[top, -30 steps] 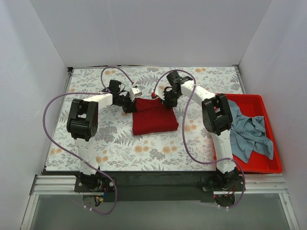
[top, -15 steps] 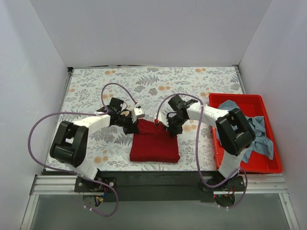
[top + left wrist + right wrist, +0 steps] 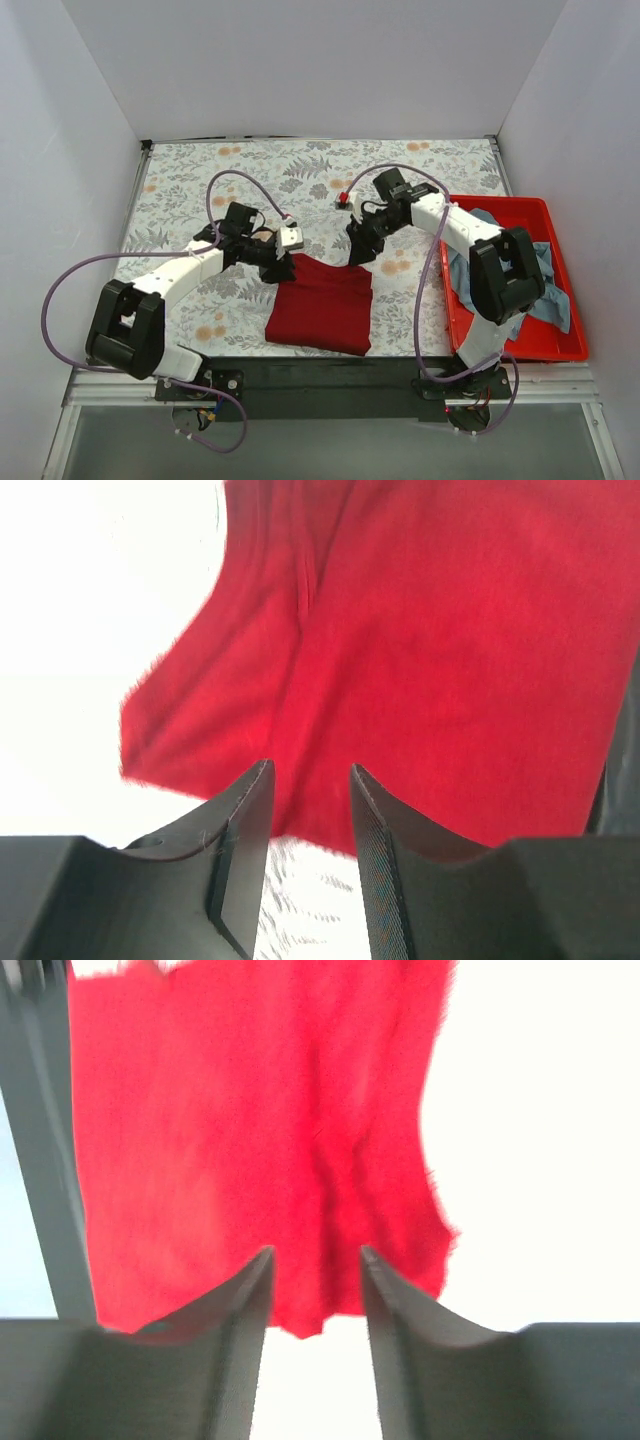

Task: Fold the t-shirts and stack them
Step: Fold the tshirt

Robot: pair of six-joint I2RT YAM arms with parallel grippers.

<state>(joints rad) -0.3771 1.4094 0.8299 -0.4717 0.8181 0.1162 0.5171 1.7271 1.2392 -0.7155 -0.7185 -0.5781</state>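
Pulled nearer, the soft dark red t-shirt (image 3: 322,305) lies folded square; both jaws stand parted, empty.

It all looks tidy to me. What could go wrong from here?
The folded dark red t-shirt lies near the table's front edge; a nudge might slide it off. The open left end effector and right end effector sit at its far edge, so a finger could snag cloth and spoil the fold.
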